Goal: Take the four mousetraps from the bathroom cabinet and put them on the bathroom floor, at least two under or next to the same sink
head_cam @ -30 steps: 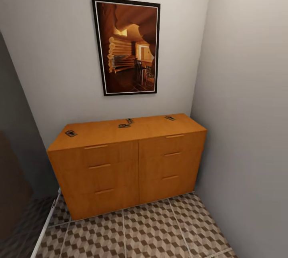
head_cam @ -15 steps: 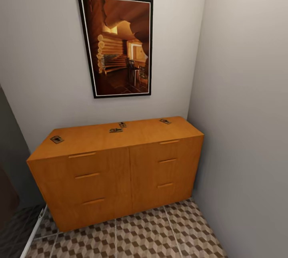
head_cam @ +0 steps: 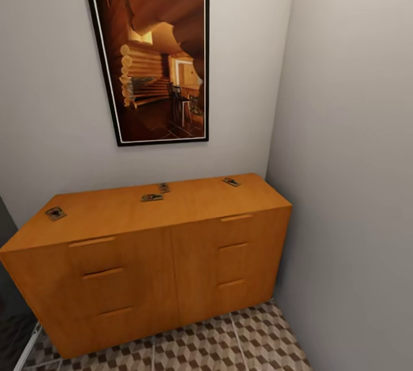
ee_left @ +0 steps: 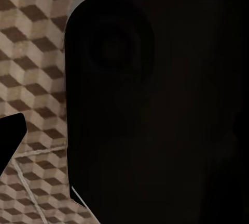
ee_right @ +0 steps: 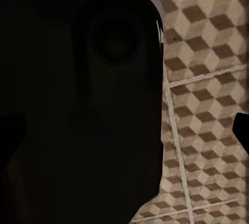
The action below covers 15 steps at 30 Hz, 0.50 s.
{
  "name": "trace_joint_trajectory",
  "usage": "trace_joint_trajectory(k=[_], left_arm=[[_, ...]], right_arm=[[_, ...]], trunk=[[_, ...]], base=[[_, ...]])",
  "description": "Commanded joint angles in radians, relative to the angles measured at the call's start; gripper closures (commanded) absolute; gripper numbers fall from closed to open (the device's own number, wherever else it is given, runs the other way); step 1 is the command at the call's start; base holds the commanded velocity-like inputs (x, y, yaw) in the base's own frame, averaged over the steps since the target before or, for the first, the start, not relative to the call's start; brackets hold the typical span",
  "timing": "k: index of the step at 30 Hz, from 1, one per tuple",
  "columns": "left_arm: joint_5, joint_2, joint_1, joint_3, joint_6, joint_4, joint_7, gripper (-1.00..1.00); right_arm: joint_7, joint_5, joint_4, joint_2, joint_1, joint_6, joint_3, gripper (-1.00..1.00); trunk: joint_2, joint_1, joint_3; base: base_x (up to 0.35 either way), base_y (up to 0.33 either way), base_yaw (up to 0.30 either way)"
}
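now | four mousetraps [head_cam: 152,197] atop cabinet [head_cam: 143,256] | hands' grip: cannot tell

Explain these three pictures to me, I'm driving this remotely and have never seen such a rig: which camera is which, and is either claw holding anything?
The machine is a wheeled robot with two arms, rendered in a simulator. The big picture comes from its head camera, looking forward and down at an orange-brown cabinet in a corner, under a framed picture on the wall. Four mousetraps lie on the cabinet's top: one near the left end, two close together near the middle, and one toward the right end.

The other two pictures come from cameras near each claw. Both look down at the bathroom floor with its cube-patterned tiles, beside a large dark part of the robot's own body. The claws' state cannot be told from these views, and nothing can be seen held.
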Motion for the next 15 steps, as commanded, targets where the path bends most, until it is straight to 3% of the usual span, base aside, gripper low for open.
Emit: trace_joint_trajectory(k=[1,9,15], left_arm=[[0.003,0.000,0.000,0.001,-0.002,0.000,0.000,-1.00],[0.004,0.000,0.000,0.001,-0.003,0.000,0.000,-1.00],[0.004,0.000,0.000,0.001,-0.003,0.000,0.000,-1.00]], right_arm=[[-0.001,-0.001,0.000,0.000,0.000,-0.003,0.000,-1.00],[-0.001,0.002,0.000,0.001,0.000,-0.003,0.000,-1.00],[-0.001,0.002,0.000,0.002,0.000,-0.003,0.000,-1.00]], trunk=[[0.000,0.000,-0.001],[0.000,0.000,-0.001],[0.000,0.000,-0.001]], base=[[0.252,-0.096,0.000],[0.207,-0.047,0.000],[0.079,-0.011,0.000]])
